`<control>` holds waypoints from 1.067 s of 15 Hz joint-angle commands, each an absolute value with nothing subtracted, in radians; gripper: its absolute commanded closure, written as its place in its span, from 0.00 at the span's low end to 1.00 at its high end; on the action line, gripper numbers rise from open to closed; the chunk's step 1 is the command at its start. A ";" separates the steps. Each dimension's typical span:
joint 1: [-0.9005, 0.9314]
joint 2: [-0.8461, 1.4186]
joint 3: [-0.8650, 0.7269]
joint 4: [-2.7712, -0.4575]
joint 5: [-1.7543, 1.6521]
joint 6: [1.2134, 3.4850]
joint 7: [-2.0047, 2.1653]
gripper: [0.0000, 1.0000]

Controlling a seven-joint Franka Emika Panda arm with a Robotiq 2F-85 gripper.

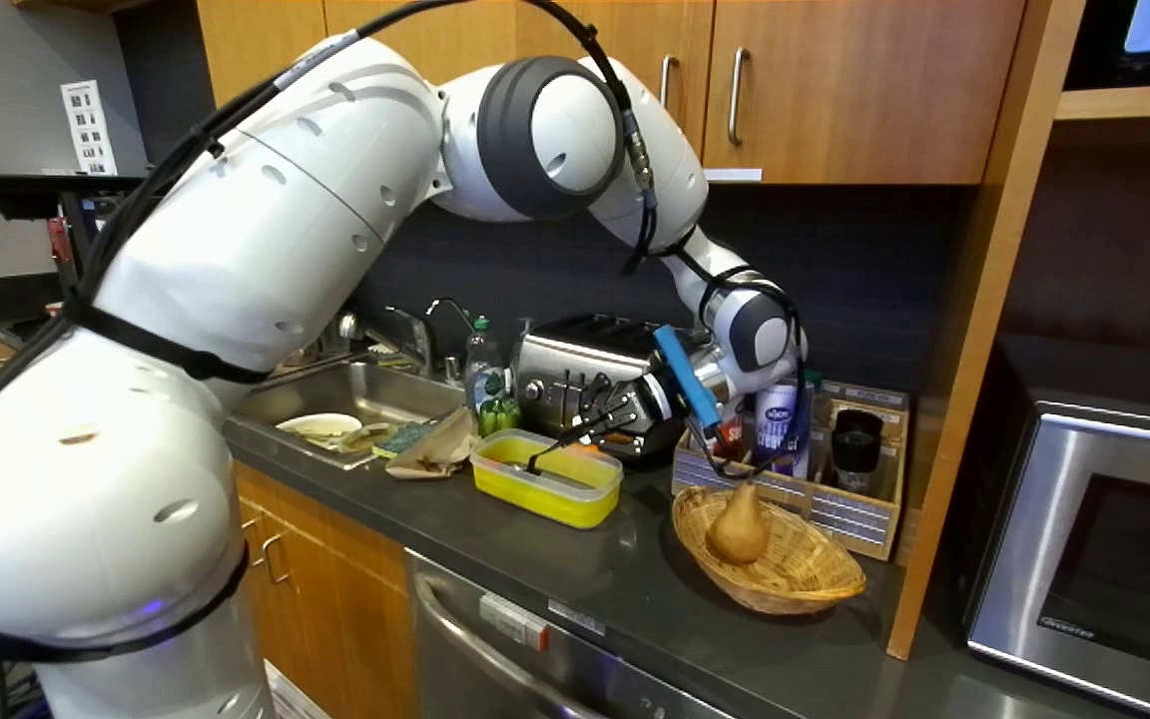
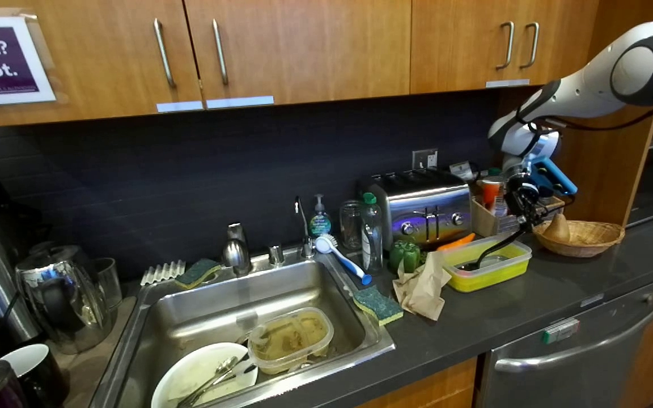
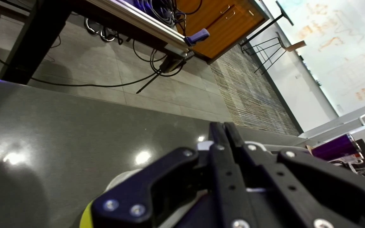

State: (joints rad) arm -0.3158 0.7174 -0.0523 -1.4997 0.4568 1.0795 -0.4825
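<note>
Evidently pinching a ladle [image 2: 501, 245] in the narrowed end effector [image 3: 223, 126], with its low end inside the tub [image 1: 540, 499] on the worktop [image 1: 625, 564], left of the basket [image 1: 770, 597] in both exterior views. Hides the ladle in the wrist view; reveals only there a whiteboard [image 3: 337, 57] and chair [image 3: 296, 46].

In an exterior view, a sink [image 2: 281, 277] is holding a plate [image 2: 190, 362] and a container [image 2: 275, 367], 2 sponges [image 2: 377, 305] lying by its rim. Rightward, some paper [image 2: 422, 289], a tub [image 2: 494, 279] and a basket [image 2: 579, 249] are following. A utensil [image 2: 497, 246] is reaching into the tub; a toaster [image 2: 431, 207] is standing behind it; the basket is holding a pear [image 2: 557, 229].
</note>
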 commanded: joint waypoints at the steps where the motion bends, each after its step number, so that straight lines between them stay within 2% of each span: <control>1: -0.316 0.751 -0.037 -1.458 0.460 1.057 -0.460 0.99; 16: -0.338 0.798 -0.032 -1.389 0.471 0.970 -0.473 0.99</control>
